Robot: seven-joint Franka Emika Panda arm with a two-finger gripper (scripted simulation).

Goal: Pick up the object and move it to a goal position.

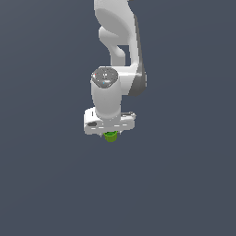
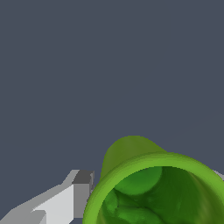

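The object [image 1: 111, 137] is a small bright green cup that pokes out just below the white hand of my gripper [image 1: 110, 134]. It is much narrower than the hand. In the wrist view the object [image 2: 131, 153] fills the near corner, with its round rim and hollow inside facing the camera. One grey-tipped finger [image 2: 78, 192] stands beside the rim on one side. A sliver of the other finger [image 2: 220, 175] shows at the opposite side. The jaws are open around the cup.
The white arm [image 1: 117, 41] rises from the hand toward the top of the exterior view. Behind and around everything is a plain dark blue-grey backdrop [image 1: 46, 184], with no other objects or markers showing.
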